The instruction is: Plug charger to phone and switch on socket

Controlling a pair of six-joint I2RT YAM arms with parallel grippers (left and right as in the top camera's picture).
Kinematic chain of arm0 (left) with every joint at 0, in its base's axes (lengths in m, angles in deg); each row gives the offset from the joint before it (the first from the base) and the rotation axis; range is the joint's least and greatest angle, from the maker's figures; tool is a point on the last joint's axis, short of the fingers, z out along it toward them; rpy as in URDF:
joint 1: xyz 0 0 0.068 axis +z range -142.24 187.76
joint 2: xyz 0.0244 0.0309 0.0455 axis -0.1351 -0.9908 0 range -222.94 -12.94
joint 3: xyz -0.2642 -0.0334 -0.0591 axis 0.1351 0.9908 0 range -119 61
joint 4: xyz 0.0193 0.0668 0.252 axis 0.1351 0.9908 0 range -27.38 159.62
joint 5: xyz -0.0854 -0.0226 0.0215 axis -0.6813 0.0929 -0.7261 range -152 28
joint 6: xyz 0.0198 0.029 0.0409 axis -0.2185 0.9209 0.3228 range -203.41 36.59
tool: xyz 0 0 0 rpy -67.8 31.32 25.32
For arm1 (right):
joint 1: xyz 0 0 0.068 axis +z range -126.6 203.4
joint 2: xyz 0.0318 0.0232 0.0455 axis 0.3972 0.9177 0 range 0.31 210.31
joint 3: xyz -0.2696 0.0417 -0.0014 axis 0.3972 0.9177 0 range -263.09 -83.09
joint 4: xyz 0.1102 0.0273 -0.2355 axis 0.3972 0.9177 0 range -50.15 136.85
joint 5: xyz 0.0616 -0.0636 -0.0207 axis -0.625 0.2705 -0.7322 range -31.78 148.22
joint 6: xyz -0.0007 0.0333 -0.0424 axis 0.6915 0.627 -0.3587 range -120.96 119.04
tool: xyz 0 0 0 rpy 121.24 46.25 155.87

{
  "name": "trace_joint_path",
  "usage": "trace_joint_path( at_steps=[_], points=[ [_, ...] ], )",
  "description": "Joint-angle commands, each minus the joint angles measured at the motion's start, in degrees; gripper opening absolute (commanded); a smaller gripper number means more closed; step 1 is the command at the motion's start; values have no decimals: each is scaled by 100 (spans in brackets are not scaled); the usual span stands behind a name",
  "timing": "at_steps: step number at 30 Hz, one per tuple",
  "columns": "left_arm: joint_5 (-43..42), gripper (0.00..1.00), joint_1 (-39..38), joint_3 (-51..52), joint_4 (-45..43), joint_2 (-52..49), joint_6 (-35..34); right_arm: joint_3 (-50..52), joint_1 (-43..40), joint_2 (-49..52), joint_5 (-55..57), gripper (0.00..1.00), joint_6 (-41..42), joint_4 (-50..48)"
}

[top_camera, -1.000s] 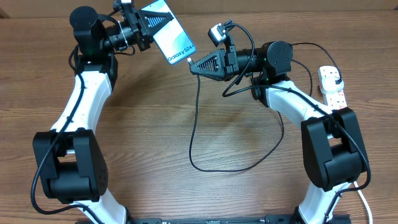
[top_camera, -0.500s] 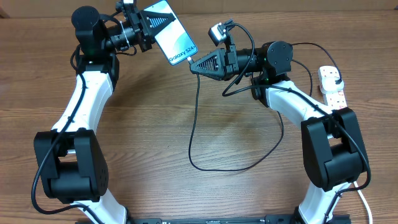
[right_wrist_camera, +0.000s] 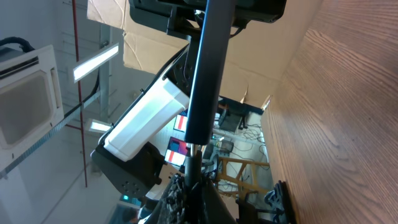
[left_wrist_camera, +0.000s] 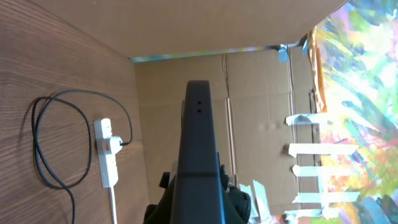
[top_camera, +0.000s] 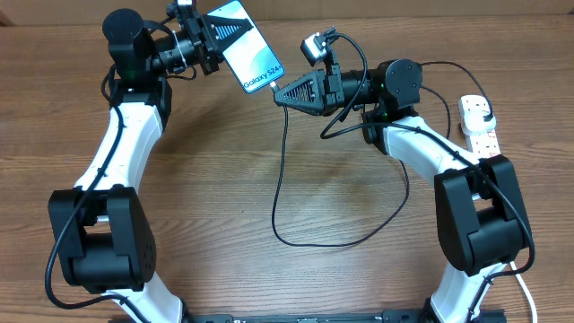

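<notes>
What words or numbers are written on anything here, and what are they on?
"Galaxy S24+": on the phone screen, near one short edge.
The socket: nothing readable.
Background screens in the right wrist view: too blurred to read.

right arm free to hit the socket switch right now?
Probably not yet: right gripper is holding the charger at the phone. The socket itself lies unobstructed beside that arm.

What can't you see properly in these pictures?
- Whether the charger is plugged into the phone: in the overhead view the join is too small, and in the right wrist view it is unclear.
- Whether the socket switches are on or off: too small in the overhead and left wrist views.
</notes>
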Motion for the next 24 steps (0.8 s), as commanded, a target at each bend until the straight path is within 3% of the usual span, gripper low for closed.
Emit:
trace_joint_path(
  at_steps=[1,24],
  points=[
    [59,5,-90,-57,-63,24,-83,-92,7,11,98,4,-15,-39],
    [37,4,-227,-57,-66,24,20,-92,4,11,127,4,-15,-35]
  ],
)
